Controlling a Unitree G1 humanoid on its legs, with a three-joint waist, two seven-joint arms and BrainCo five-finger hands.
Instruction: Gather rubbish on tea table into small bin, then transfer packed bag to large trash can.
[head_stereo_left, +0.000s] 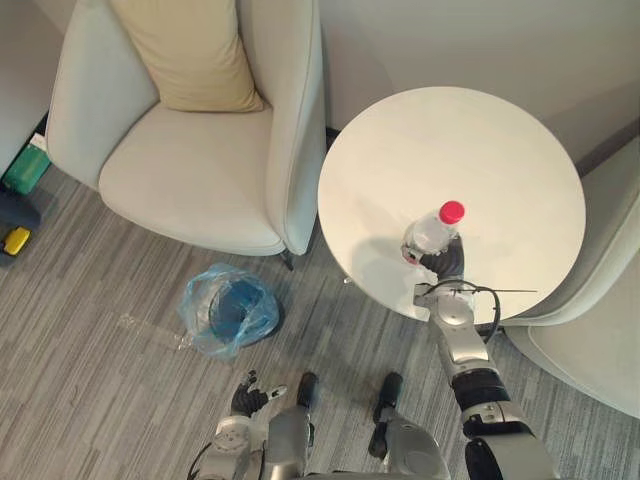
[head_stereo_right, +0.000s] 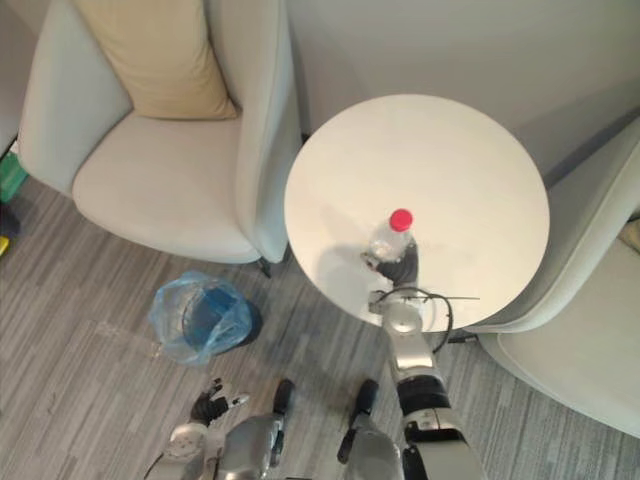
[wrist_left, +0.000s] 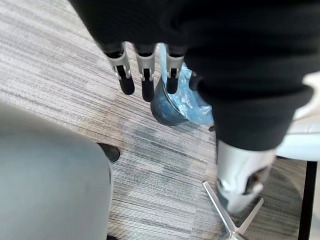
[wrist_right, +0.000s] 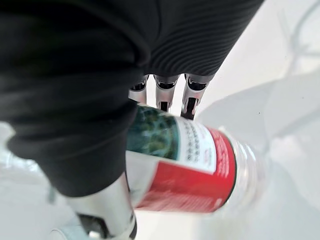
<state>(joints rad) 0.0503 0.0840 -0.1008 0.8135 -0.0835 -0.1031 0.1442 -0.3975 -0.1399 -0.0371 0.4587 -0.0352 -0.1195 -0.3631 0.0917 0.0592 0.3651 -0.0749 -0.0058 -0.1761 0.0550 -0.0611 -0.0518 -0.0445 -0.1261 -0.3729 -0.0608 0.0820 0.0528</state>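
My right hand (head_stereo_left: 445, 263) wrapped round bottle (head_stereo_left: 436, 230) on table (head_stereo_left: 500, 150); left hand (head_stereo_left: 245, 398) hangs open. Grip firm, lift straight up, then swing over small bin (head_stereo_left: 228, 308).

A lounge: cream armchair (head_stereo_left: 200, 170), round tea table (head_stereo_left: 500, 150), grey carpet (head_stereo_left: 90, 330).

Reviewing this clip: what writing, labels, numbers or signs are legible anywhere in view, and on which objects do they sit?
Bottle held in the right hand: red, white and green label with rows of small print, too blurred to read.
Bottle cap: plain red, no marking visible.
Table, blue bag lining the small bin, armchair: no text visible.
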